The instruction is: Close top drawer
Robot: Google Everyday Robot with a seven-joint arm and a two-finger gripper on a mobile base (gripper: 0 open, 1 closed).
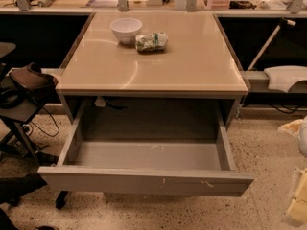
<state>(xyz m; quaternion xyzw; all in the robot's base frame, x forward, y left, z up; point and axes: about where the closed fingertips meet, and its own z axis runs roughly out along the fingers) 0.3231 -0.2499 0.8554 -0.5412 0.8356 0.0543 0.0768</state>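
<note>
The top drawer [144,178] is a wide grey metal drawer under the beige tabletop [158,61]. It stands pulled far out toward me and its inside is empty. Its flat front has small white scuffs right of centre. My gripper [296,201] shows only as a pale part at the right edge of the camera view, low down. It is to the right of the drawer's front corner and apart from it.
A white bowl [126,29] and a crumpled snack bag [151,41] sit at the back of the tabletop. A dark chair with a brown object [29,83] stands to the left. A white arm part [287,78] is at the right. Speckled floor lies around.
</note>
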